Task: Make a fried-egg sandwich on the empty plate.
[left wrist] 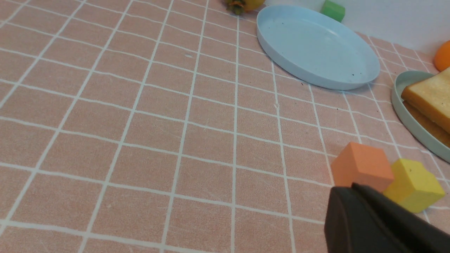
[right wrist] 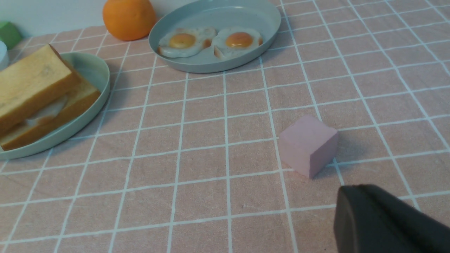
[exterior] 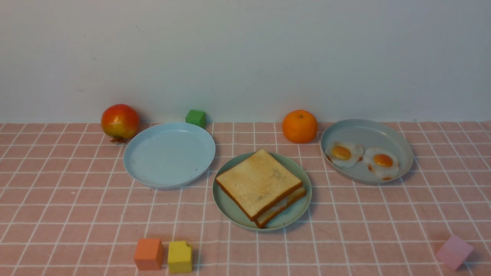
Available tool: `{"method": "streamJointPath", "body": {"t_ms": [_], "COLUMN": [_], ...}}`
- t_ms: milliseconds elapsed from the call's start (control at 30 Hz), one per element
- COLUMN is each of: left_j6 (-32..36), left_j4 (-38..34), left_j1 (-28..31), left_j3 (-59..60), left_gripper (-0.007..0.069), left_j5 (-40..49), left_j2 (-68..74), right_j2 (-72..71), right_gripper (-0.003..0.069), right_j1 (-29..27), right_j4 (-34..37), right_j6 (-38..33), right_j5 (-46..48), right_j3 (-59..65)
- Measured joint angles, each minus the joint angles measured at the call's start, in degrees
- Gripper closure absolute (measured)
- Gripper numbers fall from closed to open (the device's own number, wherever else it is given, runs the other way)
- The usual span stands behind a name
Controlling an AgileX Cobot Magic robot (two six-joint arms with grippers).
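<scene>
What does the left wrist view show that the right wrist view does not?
Only the left wrist view shows the orange block, the yellow block, the edge of a red-yellow fruit and the shut left gripper.

Only the right wrist view shows the grey-blue dish with two fried eggs, the pink block and the shut right gripper.

Both show the pale blue plate, the sandwich on the mint-green plate, the orange, the green block and the checked cloth.
</scene>
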Motion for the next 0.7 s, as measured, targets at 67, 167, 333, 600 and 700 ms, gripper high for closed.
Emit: {"method": "streamJointPath", "body": {"t_ms": [67, 167, 333, 600, 700], "left_j6": [0.0, 0.0, 0.0, 0.0, 0.0], "left_j4": [0.0, 0.0, 0.0, 0.0, 0.0], "left_j1": [0.0, 0.0, 0.0, 0.0, 0.0], "left_j3": [0.0, 0.0, 0.0, 0.0, 0.0], "left_gripper": [0.0612, 0.0612, 0.0612, 0.0612, 0.0612], "left_j5": [0.0, 0.0, 0.0, 0.0, 0.0], "left_j2": [0.0, 0.0, 0.0, 0.0, 0.0], "right_j2": [0.0, 0.0, 0.0, 0.0, 0.0], "right_gripper": [0.0639, 0.0636, 0.0629, 0.0623, 0.0619], "right_j1": [0.0, 0.0, 0.0, 0.0, 0.0], "right_j4": [0.0, 0.0, 0.1, 0.1, 0.1], "right_j6": [0.0, 0.0, 0.0, 0.0, 0.0], "right_j5": [0.0, 0.0, 0.0, 0.0, 0.0], "right_j3": [0.0, 0.0, 0.0, 0.0, 0.0]}}
